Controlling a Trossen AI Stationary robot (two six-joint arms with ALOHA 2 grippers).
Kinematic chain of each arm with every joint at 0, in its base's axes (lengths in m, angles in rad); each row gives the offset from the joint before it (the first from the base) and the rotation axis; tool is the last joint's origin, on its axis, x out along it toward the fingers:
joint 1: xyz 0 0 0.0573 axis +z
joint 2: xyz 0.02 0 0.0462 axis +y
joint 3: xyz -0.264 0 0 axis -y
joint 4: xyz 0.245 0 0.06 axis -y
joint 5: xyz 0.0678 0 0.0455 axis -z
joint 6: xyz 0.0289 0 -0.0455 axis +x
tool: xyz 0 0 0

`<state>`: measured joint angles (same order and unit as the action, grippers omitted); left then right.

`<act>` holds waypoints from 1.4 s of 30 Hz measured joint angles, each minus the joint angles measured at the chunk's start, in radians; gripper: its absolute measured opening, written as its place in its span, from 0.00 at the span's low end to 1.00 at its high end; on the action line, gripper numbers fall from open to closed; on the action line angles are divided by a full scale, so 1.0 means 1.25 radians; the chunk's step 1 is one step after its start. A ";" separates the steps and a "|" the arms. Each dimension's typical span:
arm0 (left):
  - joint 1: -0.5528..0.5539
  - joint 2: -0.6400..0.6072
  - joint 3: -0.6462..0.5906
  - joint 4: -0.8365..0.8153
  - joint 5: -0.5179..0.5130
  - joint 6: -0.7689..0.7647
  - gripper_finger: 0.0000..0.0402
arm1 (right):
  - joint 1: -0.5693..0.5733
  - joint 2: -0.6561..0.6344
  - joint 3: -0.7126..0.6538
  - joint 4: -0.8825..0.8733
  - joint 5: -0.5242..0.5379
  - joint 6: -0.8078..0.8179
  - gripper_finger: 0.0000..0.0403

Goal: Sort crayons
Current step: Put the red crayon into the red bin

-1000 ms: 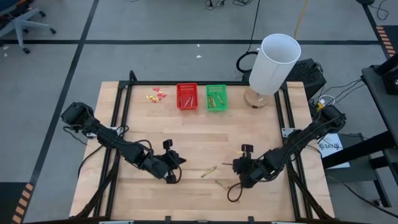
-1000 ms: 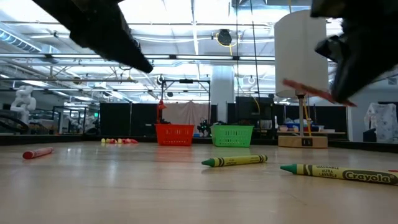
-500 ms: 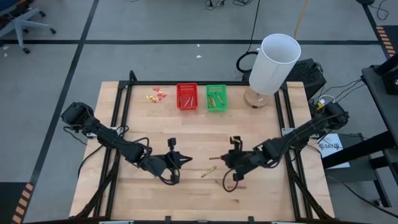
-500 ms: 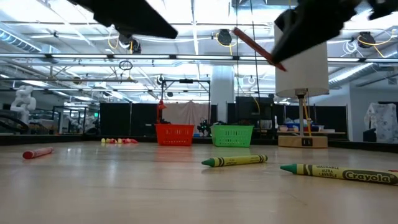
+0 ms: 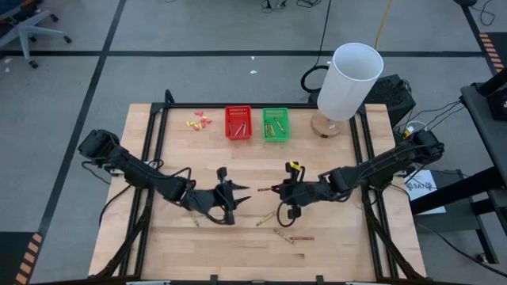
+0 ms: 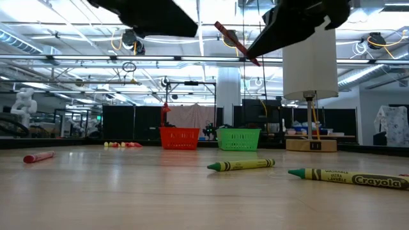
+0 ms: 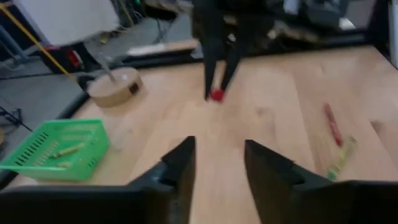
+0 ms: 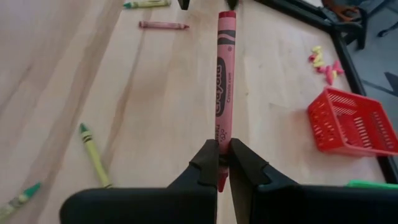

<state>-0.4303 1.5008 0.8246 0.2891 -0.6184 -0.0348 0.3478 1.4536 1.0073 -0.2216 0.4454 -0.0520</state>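
Note:
My right gripper (image 5: pixel 279 191) is shut on a red crayon (image 8: pixel 225 74) above the table's middle, also seen in the low view as a red crayon (image 6: pixel 235 43). My left gripper (image 7: pixel 217 167) stands open and empty just to the left of it (image 5: pixel 238 192), facing the crayon's free end. Two yellow-green crayons (image 5: pixel 265 219) (image 5: pixel 283 233) and a red crayon (image 5: pixel 302 237) lie flat on the wood near the front. The red basket (image 5: pixel 238 123) and the green basket (image 5: pixel 276 124) stand at the far edge with crayons inside. My right gripper pinches the red crayon near one end (image 8: pixel 222 144) between its two fingers; a short bit pokes out behind them. The fingers come from the table's right, and the crayon runs on in line with them. It is lifted clear, its free end (image 8: pixel 227 17) toward my left gripper.
A tall white cylinder on a wooden base (image 5: pixel 346 79) stands at the far right. Small yellow and pink scraps (image 5: pixel 200 120) lie left of the red basket. Another red crayon (image 6: pixel 38 156) lies on the left part of the table. Black rails (image 5: pixel 154 142) edge the table.
My right gripper has risen and gone toward the table's left and far side with the red crayon, turning so the crayon tilts more upward, still pointing toward my left gripper. My left gripper has risen, tipped up toward level, moved toward the crayon and opened.

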 joint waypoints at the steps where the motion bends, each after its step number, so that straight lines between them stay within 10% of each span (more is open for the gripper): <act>1: 0.007 0.000 0.000 0.016 -0.003 0.012 0.37 | -0.006 0.000 0.000 0.006 0.000 -0.009 0.00; 8: 0.045 0.000 0.000 0.067 0.013 0.059 0.54 | -0.044 0.000 0.000 0.046 -0.002 -0.061 0.01; 22: 0.098 0.000 0.000 0.105 0.136 0.060 0.56 | -0.075 0.000 0.001 0.123 -0.088 -0.110 0.01; 42: 0.105 0.000 0.000 0.159 0.142 0.081 0.23 | -0.090 0.000 0.001 0.157 -0.089 -0.136 0.02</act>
<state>-0.2996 1.5013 0.8246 0.4875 -0.4403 0.0662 0.2352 1.4536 1.0080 -0.0254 0.3340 -0.2218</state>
